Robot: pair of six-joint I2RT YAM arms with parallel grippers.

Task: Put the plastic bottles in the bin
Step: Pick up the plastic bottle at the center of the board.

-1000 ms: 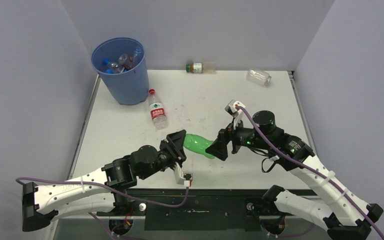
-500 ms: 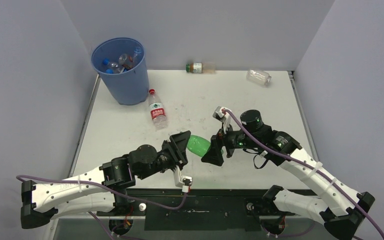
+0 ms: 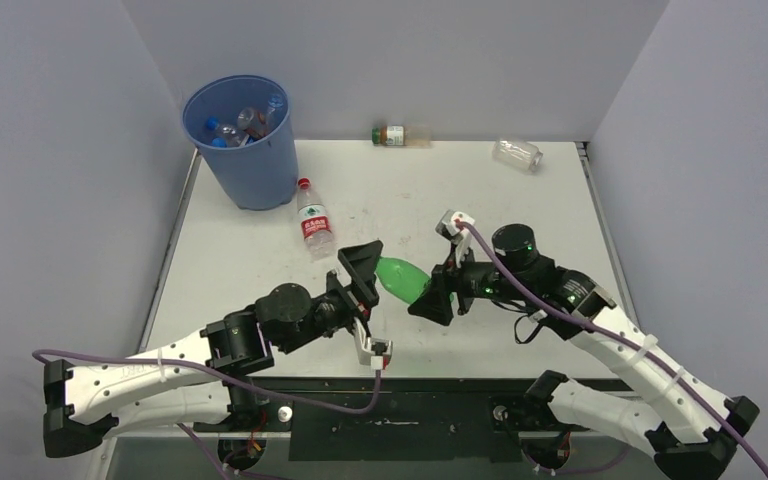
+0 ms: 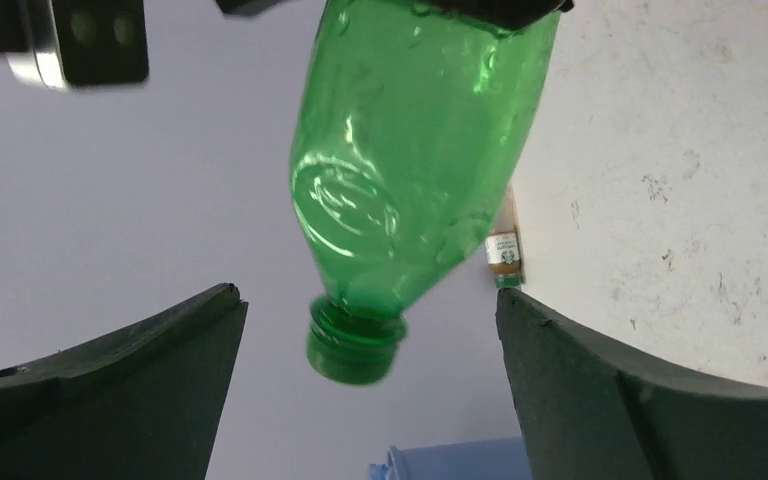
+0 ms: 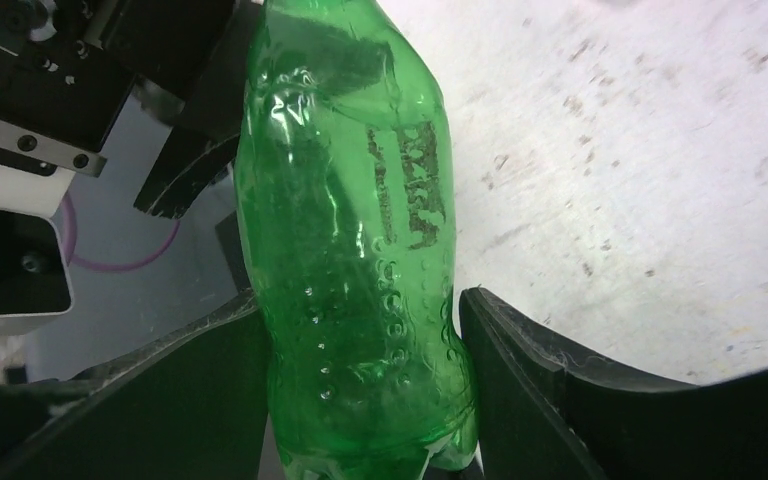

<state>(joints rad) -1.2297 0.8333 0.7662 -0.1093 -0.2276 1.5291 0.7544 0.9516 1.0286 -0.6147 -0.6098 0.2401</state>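
My right gripper (image 3: 428, 293) is clamped on the green bottle (image 3: 400, 277). In the right wrist view both fingers (image 5: 600, 400) press against its sides low down, near the base. The dented body runs away from me toward the other arm, with a smudged dark print on its side. The bottle is tilted over the near middle of the table (image 3: 520, 210), between my two wrists, and its neck points at my left gripper (image 3: 368, 278).

My left fingers (image 4: 110, 390) are spread wide. In the left wrist view the bottle's neck end sits in the gap between them, about level with the tips. It is nearer the finger on the picture's left but touches neither — there is open space on both sides.

The bin (image 3: 260, 170) stands at the far left corner of the table, well apart from both grippers, and several bottles (image 3: 240, 125) lie inside it. A red-capped bottle (image 3: 313, 222) with a red label lies on the table just beside the bin's base, on the side nearer me. Along the far edge lie a brown-labelled bottle (image 3: 397, 135) and, further right, a clear bottle (image 3: 517, 153) — both on their sides, both well apart from my fingers.
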